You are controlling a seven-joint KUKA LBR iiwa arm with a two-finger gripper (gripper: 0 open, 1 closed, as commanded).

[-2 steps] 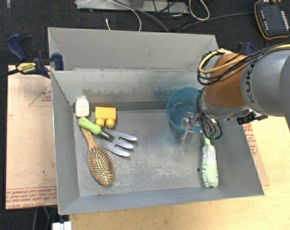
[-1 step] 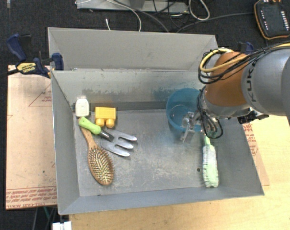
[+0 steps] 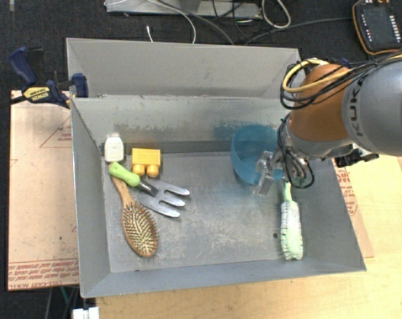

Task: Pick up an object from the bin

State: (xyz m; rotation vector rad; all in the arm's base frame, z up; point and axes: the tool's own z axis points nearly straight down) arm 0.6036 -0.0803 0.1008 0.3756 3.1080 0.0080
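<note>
My gripper (image 3: 266, 175) hangs low at the right of the bin, against the near right rim of a blue cup (image 3: 247, 153) that stands by the back wall. Part of the cup's right side is hidden behind the gripper and the wrist above it. Just below the gripper a green and white scrubbing brush (image 3: 291, 226) lies lengthwise along the right wall, with its thin handle end pointing up under the gripper.
At the left of the bin lie a wooden hairbrush (image 3: 138, 226), a green-handled garden fork (image 3: 151, 187), a yellow toy block (image 3: 146, 161) and a small white bottle (image 3: 113, 148). Bare floor stretches across the bin's middle and front.
</note>
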